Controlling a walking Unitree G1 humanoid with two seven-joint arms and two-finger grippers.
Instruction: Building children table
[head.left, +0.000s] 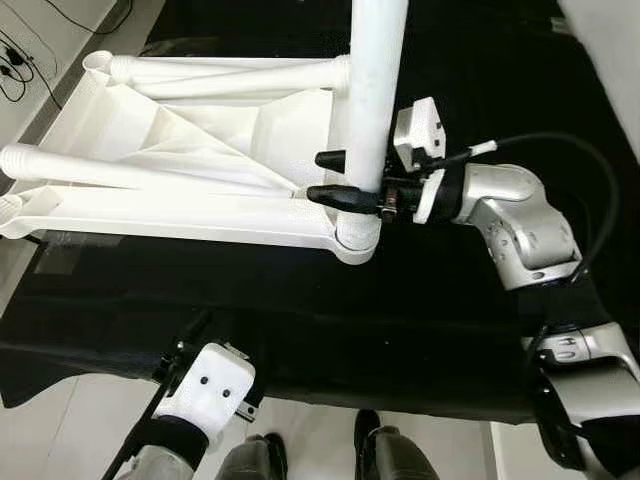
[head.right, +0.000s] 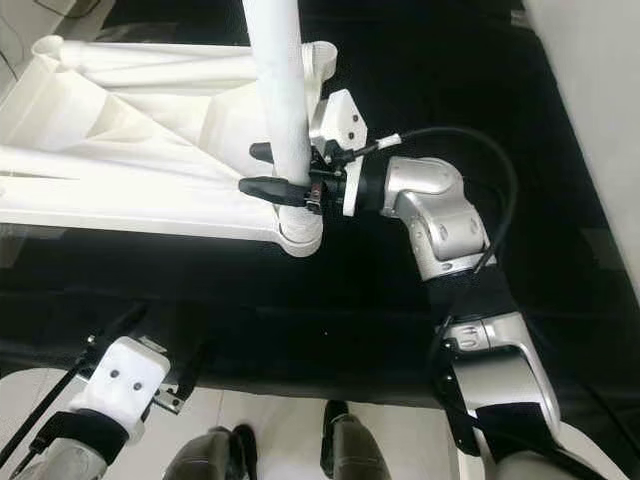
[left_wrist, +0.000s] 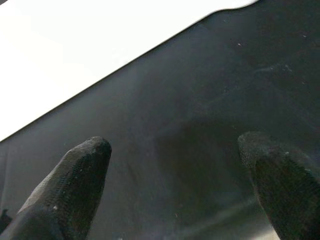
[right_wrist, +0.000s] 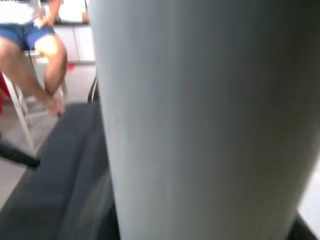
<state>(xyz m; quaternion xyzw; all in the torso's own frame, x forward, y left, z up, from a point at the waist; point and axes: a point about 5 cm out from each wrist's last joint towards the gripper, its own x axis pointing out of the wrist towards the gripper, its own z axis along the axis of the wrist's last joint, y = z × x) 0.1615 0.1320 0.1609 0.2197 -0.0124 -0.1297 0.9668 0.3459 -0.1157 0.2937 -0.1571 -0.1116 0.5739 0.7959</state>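
Leg (head.left: 372, 100) upright at frame centre, long axis vertical over corner socket (head.left: 357, 238) of tabletop (head.left: 200, 170). Clamped by right gripper (head.left: 330, 177) fingers; left gripper (left_wrist: 175, 185), fingers wide, low at lower left.

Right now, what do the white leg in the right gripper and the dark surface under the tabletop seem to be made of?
The white leg, clamped by the right gripper, looks like smooth moulded plastic: even colour, soft sheen, no grain. The upturned tabletop shows moulded ribs, likely the same plastic. The dark surface looks like matte black cloth or a mat, draping at its near edge; which one is unclear.

Head cameras look down; wrist cameras sit close.
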